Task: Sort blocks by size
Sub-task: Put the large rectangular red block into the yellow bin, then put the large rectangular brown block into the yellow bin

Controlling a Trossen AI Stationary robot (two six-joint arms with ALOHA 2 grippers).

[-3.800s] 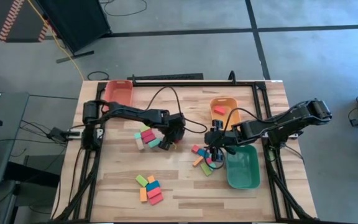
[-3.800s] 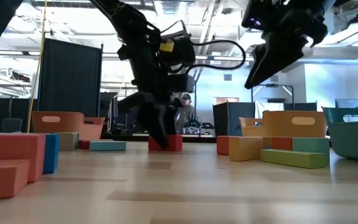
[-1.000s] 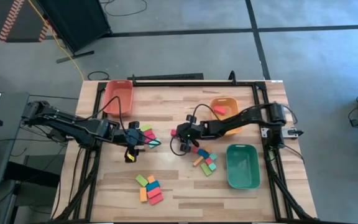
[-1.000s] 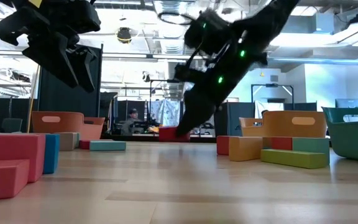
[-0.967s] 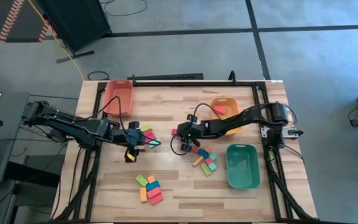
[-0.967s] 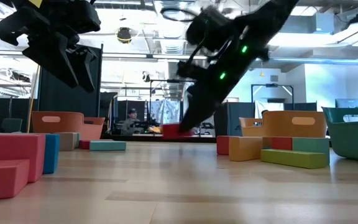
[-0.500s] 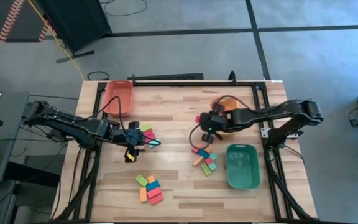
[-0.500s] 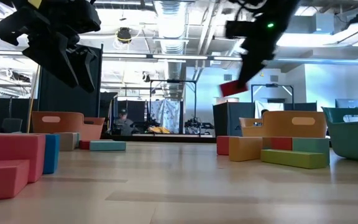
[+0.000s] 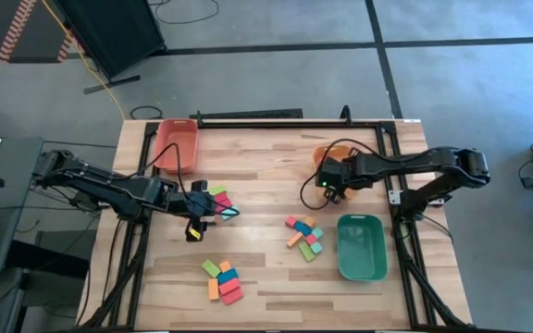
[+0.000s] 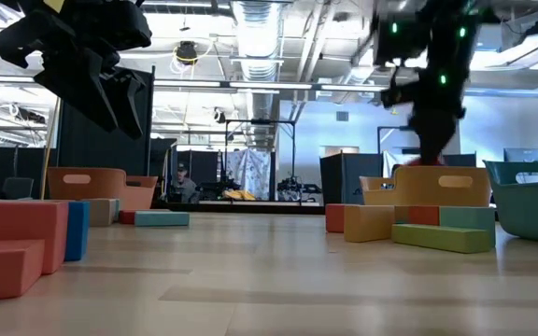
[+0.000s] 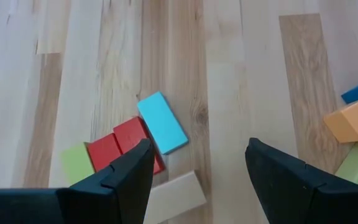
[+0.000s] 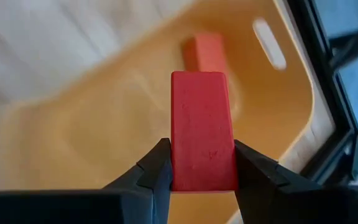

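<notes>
Wooden bench (image 9: 266,277) carries scattered blocks. Right gripper (image 12: 197,171) clamps a red rectangular block (image 12: 202,127) between its fingers, above the orange tray (image 12: 104,124) holding another red block (image 12: 206,53). Left gripper (image 11: 194,168) hangs spread wide, empty, over a teal block (image 11: 161,122).

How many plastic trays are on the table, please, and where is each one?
3. A red-orange tray sits at the far left corner, an orange tray at the far right, partly covered by the right tool, and a green tray on the right side, nearer the front.
</notes>
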